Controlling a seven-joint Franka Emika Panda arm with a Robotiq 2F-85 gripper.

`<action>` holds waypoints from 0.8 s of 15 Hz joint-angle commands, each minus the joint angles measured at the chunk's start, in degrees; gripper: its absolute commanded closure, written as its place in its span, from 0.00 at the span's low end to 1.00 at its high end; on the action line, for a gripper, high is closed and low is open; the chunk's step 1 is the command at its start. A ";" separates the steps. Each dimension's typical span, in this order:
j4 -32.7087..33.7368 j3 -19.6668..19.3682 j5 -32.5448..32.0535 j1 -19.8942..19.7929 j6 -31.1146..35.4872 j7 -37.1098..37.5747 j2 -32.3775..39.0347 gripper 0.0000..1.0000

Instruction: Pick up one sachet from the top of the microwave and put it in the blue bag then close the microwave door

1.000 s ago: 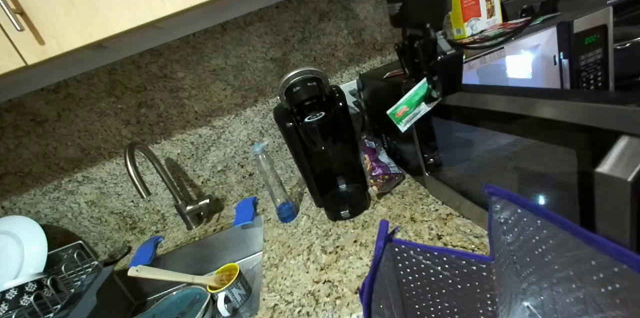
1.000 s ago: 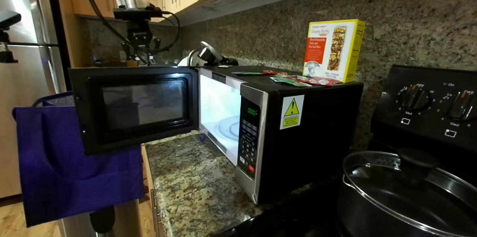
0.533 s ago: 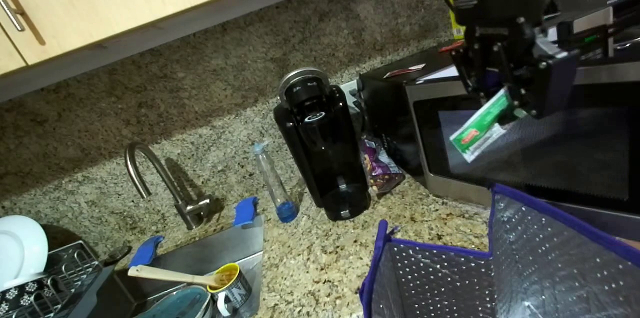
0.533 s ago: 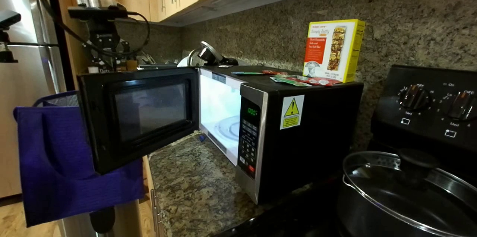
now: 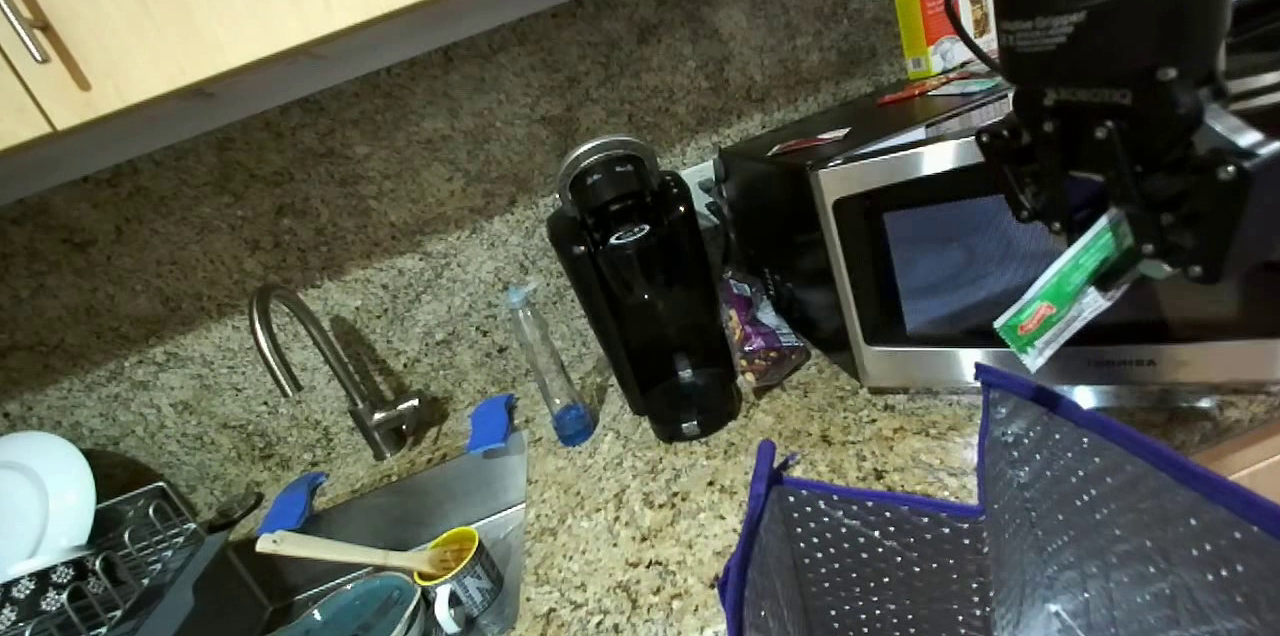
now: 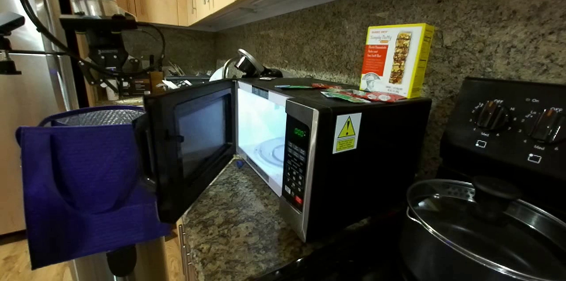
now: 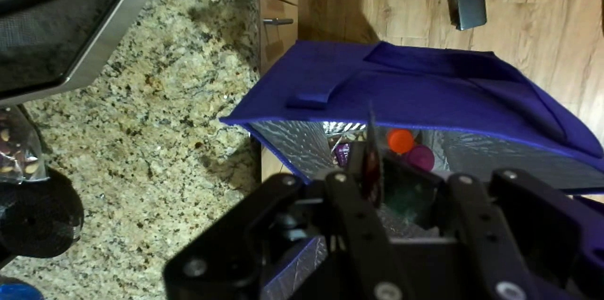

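Clamped at its tips, the hand (image 5: pixel 1130 261) grips one end of the green-and-white sachet (image 5: pixel 1060 301), whose free end slants downward. In the wrist view the pair hangs over the mouth of the blue bag (image 7: pixel 424 97), inside which an orange cap (image 7: pixel 400 140) and a purple cap (image 7: pixel 420 157) show. The microwave door (image 6: pixel 199 153) stands ajar, the microwave (image 6: pixel 376 153) lit within; more packets (image 6: pixel 345 96) lie on its top near an upright yellow-and-white box (image 6: pixel 393 62).

Below the tool (image 5: pixel 1130 264), the blue bag (image 7: pixel 439 95) gapes wide; the half-open microwave door (image 6: pixel 196 144) juts over the table (image 7: pixel 170 116) near it, blocking that side.
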 commanded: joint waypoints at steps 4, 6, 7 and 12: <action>0.67 1.72 -0.15 -1.29 1.95 -1.14 2.90 0.93; 0.54 2.25 0.71 -1.12 3.85 -2.61 4.27 0.93; 0.56 2.66 1.12 -1.05 5.14 -3.31 5.20 0.93; 0.87 5.56 1.63 -0.57 8.34 -5.84 8.94 0.93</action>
